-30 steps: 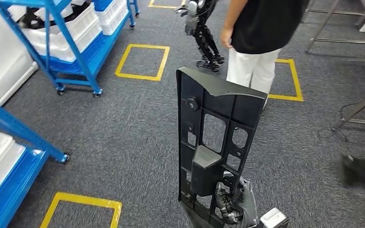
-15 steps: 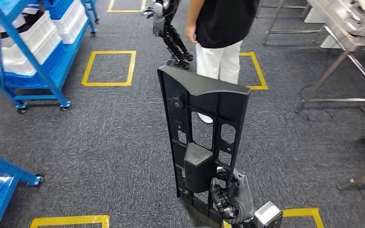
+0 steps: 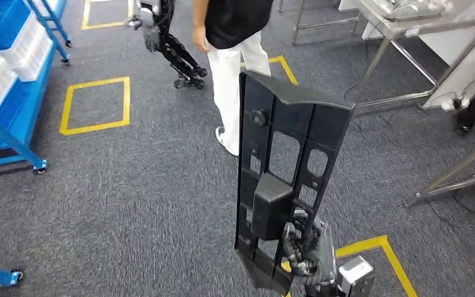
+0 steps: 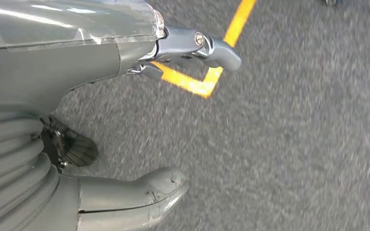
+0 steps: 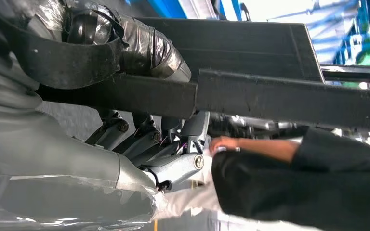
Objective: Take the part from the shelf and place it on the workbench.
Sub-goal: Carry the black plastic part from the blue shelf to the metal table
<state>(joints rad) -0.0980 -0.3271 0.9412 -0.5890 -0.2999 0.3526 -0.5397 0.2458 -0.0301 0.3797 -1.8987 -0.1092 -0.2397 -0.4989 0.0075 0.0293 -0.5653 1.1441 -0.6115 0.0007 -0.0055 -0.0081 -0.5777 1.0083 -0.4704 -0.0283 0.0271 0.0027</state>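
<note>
Head view: right hand [image 3: 306, 253] grips the black part [image 3: 284, 185] low, upright, near centre; person [image 3: 232, 55] far ahead, bench [image 3: 408, 25] far right. Left wrist view: left hand [image 4: 125, 120] empty, fingers apart over carpet. Right wrist view: fingers [image 5: 125, 43] wrap the part. Carrying step; next calls for reaching the bench.

Part [image 3: 284, 179] stands upright slightly right of center, right hand [image 3: 306, 253] gripping its bottom end. Person [image 3: 232, 55] behind it at 11 o'clock, shelf rack [image 3: 6, 93] at 9, workbench [image 3: 420, 28] at 2.
</note>
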